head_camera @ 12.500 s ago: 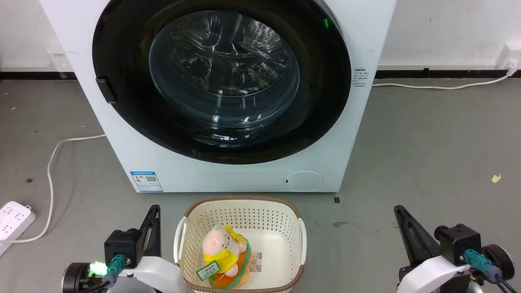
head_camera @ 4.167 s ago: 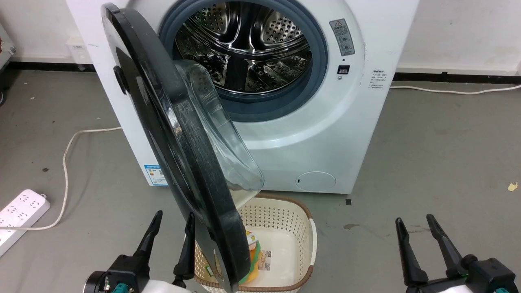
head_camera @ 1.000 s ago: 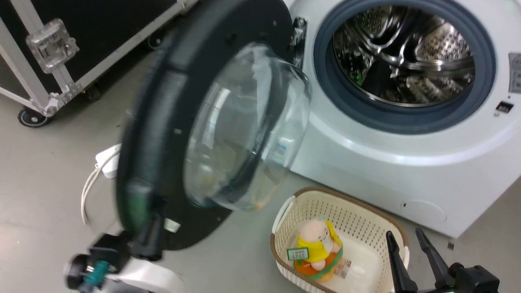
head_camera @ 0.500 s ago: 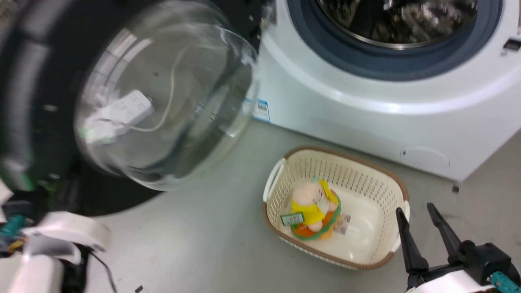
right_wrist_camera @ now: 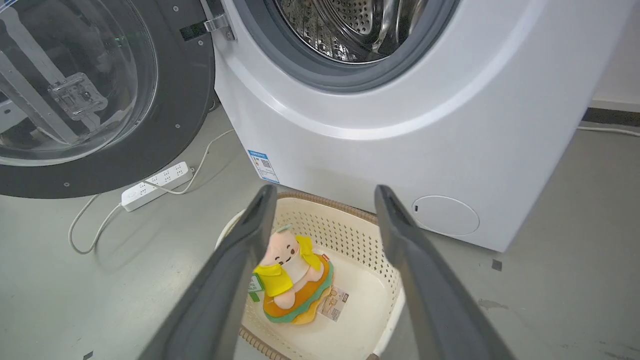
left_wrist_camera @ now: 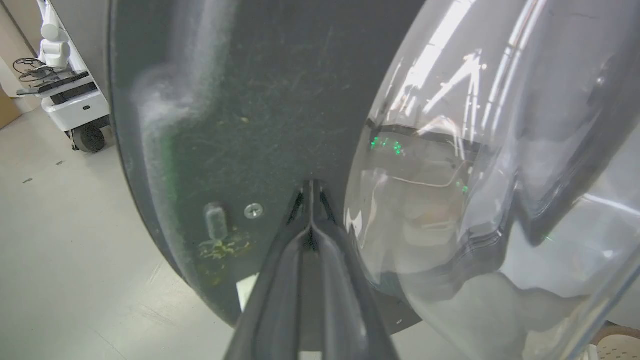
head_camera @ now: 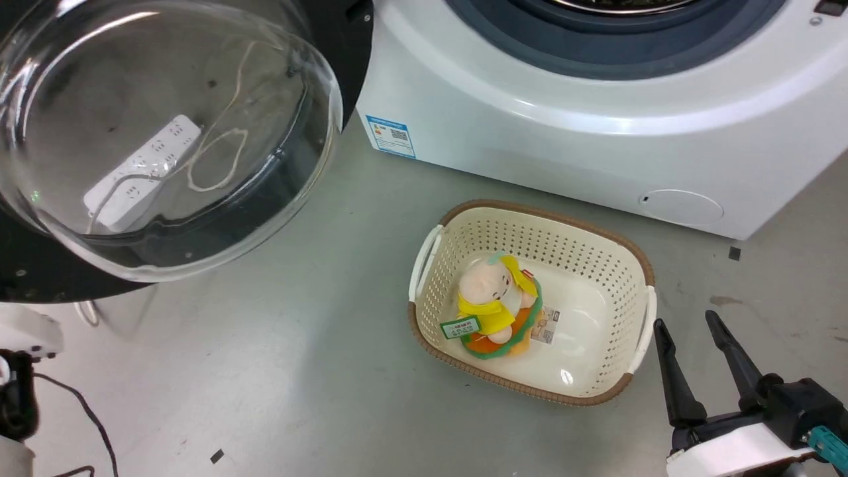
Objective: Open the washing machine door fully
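The washing machine door point(head_camera: 165, 132) hangs swung wide to the left of the white machine point(head_camera: 530, 119); its clear glass bowl bulges toward me inside the black ring. In the right wrist view the door point(right_wrist_camera: 180, 100) stands far out from the grey-rimmed drum opening point(right_wrist_camera: 350, 30). My left gripper point(left_wrist_camera: 310, 184) is shut, with its tips against the door's black inner face point(left_wrist_camera: 240, 100), beside a screw and left of the glass bowl. My right gripper point(head_camera: 683, 318) is open and holds nothing, low at the right near the basket. Its spread fingers point(right_wrist_camera: 240, 250) frame the basket.
A cream basket point(head_camera: 530, 218) with a plush toy point(head_camera: 493, 298) sits on the floor before the machine, below the round service flap point(head_camera: 680, 207). A white power strip point(right_wrist_camera: 155, 185) and its cord lie under the door. A wheeled white unit point(left_wrist_camera: 70, 100) stands far off.
The head camera has turned and dipped, so the whole picture has shifted. The door has swung further away from the machine front, with my left arm following it. My right gripper has opened.
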You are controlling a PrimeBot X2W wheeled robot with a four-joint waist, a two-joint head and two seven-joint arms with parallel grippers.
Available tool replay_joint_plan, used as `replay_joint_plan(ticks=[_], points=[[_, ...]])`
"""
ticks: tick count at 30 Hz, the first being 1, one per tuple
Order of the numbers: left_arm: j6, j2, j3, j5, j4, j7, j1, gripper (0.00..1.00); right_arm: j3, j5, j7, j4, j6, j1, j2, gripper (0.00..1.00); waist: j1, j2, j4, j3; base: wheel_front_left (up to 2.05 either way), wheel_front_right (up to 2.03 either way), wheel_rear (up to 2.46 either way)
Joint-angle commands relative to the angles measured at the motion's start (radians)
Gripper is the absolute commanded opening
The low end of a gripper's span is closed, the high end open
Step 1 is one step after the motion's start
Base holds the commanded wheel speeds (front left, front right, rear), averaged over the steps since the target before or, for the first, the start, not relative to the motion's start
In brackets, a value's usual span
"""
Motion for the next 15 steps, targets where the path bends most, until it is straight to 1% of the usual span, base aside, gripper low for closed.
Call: replay_joint_plan(ticks=[1, 4, 7, 10, 13, 14, 15], points=[[-0.004, 0.006, 0.009, -0.002, 0.014, -0.008, -0.017, 0.0, -0.002, -0.009, -0.004, -0.003, 0.001, -0.013, -0.003, 1.0, -0.0001, 0.0, -0.002, -0.001, 0.0, 0.0, 0.0], [-0.019, 0.002, 0.022, 0.014, 0.036, -0.013, -0.028, 0.0, -0.005, -0.007, -0.004, 0.001, 0.001, -0.013, 0.003, 1.0, -0.0001, 0.0, -0.006, -0.018, 0.0, 0.0, 0.0], [-0.033, -0.019, 0.018, 0.044, -0.011, -0.013, -0.016, 0.0, -0.009, -0.004, -0.004, 0.002, 0.001, -0.011, 0.009, 1.0, -0.0001, 0.0, -0.005, -0.042, 0.0, 0.0, 0.0], [-0.043, -0.054, 0.016, 0.093, -0.119, -0.013, 0.007, 0.0, -0.011, -0.003, -0.004, 0.001, 0.001, -0.007, 0.017, 1.0, -0.0001, 0.0, -0.003, -0.08, 0.0, 0.0, 0.0], [-0.05, -0.101, 0.014, 0.134, -0.236, -0.013, 0.044, 0.0, -0.01, -0.001, -0.004, -0.012, 0.001, -0.004, 0.027, 1.0, -0.0001, 0.0, -0.01, -0.126, 0.0, 0.0, 0.0], [-0.05, -0.101, 0.014, 0.134, -0.236, -0.013, 0.044, 0.0, -0.01, -0.001, -0.004, -0.012, 0.001, -0.004, 0.027, 1.0, -0.0001, 0.0, -0.01, -0.126, 0.0, 0.0, 0.0], [-0.052, -0.136, 0.006, 0.156, -0.307, -0.013, 0.075, 0.0, -0.01, -0.001, -0.004, -0.023, 0.001, -0.001, 0.034, 1.0, -0.0001, 0.0, -0.021, -0.157, 0.0, 0.0, 0.0]])
